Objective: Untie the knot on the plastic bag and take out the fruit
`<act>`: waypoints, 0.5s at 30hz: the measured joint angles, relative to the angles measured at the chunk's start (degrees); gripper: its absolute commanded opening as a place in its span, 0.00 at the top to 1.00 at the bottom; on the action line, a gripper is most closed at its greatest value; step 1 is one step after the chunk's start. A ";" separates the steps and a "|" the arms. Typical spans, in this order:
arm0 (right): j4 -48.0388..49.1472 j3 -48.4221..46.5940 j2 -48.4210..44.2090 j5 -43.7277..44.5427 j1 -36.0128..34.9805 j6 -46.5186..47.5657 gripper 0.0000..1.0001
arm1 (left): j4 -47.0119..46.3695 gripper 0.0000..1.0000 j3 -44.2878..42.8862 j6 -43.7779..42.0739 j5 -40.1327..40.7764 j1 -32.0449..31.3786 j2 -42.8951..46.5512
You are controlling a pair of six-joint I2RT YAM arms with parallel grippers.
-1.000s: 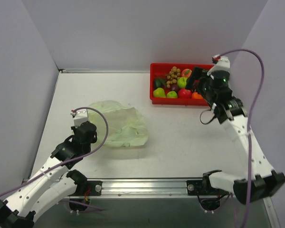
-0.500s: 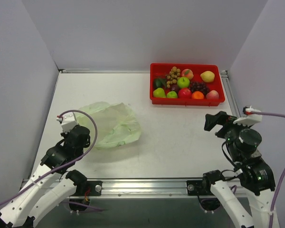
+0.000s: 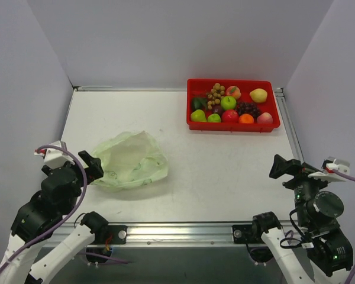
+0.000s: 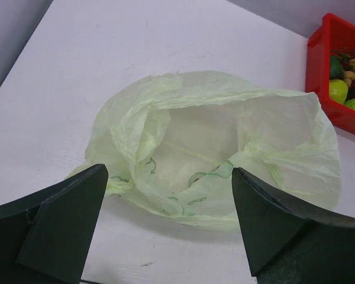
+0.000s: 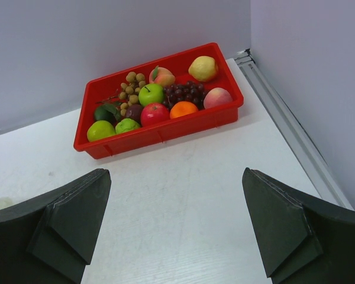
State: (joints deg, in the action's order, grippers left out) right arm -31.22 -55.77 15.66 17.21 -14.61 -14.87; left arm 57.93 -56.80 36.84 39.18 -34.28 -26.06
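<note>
**Both grippers wide open, fruit in the red tray**

Farthest left of the red tray, and nearer the robot than it, the left arm was folded back close over its own base at the table's near edge. Its left gripper pointed toward the tray's side of the table, with the jaws spread wide and nothing between them.

The plastic bag lay between that gripper and the tray, well apart from the tray and nearer the robot. It was slack and crumpled on the table. In the left wrist view its mouth gaped toward the camera, showing its pale inner wall and faint green print.

The fruit sat inside the tray, with the grape bunch among the red, orange, pink and green pieces.

To the right of the tray and well nearer the robot, the right arm was folded up over its base. Its right gripper was aimed back at the tray with the jaws wide and holding nothing.
</note>
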 measured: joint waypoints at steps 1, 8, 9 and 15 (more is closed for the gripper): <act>-0.04 0.02 -0.68 0.52 0.00 0.02 0.00 | 0.07 0.03 -0.74 -1.22 -0.50 0.00 0.70; -0.33 0.98 -6.84 2.05 0.00 1.33 0.00 | -0.35 0.03 -4.33 -10.71 -1.81 -0.02 8.57; -0.35 1.18 -7.48 1.81 0.00 1.66 0.00 | -0.63 0.03 -4.55 -11.65 -1.62 0.00 9.92; -0.72 2.45 -10.08 1.01 0.00 2.58 0.00 | -2.14 0.03 -5.11 -16.33 2.01 0.00 18.53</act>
State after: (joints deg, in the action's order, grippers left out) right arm -31.94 -53.32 5.58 18.22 -14.61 -12.29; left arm 55.79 -61.91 20.51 41.19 -34.28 -7.53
